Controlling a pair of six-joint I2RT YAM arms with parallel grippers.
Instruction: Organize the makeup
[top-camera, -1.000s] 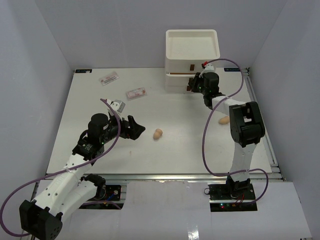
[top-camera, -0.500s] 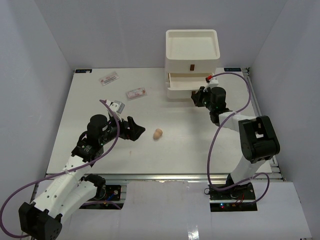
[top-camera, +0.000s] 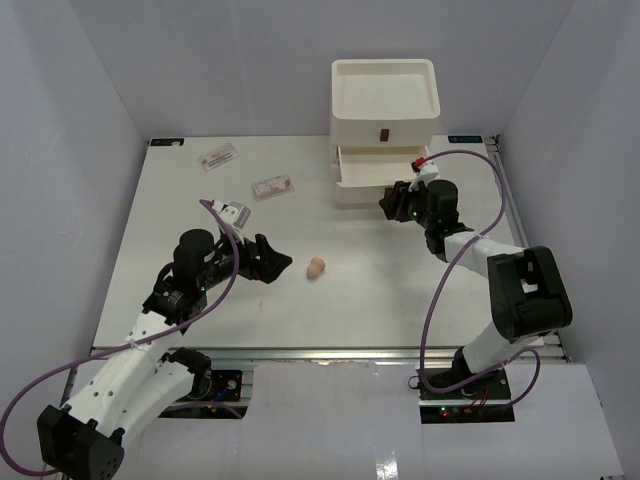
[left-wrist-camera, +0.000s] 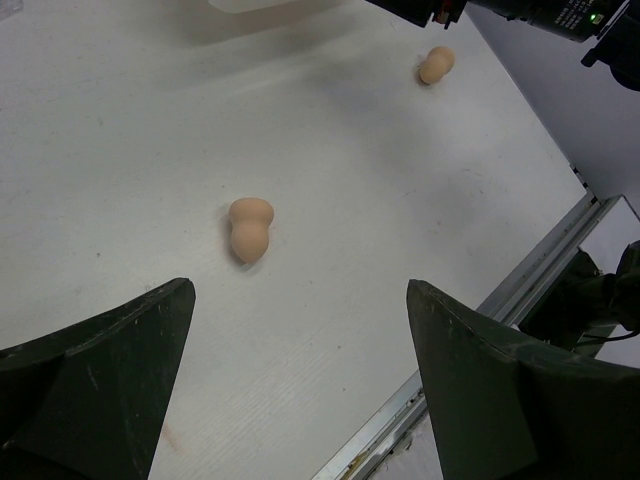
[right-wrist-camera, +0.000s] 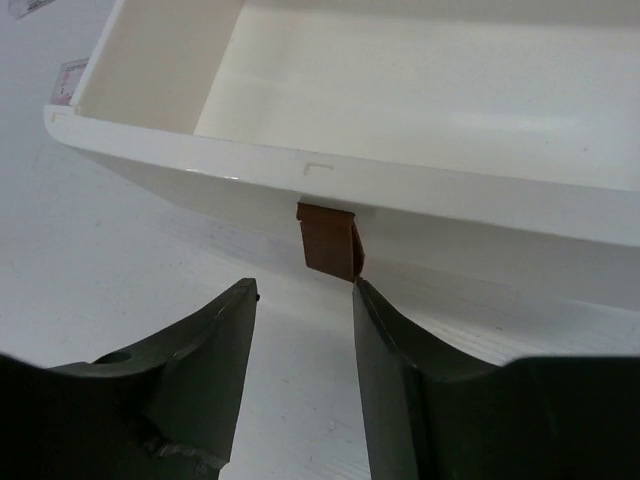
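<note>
The top camera is looking down from above and behind both arms, taking in the whole table (top-camera: 200, 300). The left wrist camera is looking forward and down past the left gripper (left-wrist-camera: 300, 292), with a sponge (left-wrist-camera: 249, 228) just ahead. The right wrist camera is sitting close behind the right gripper (right-wrist-camera: 304, 290), facing the drawer (right-wrist-camera: 400, 100) and its handle (right-wrist-camera: 328, 240) just ahead. The top view is sharing sponge and drawer with them.
</note>
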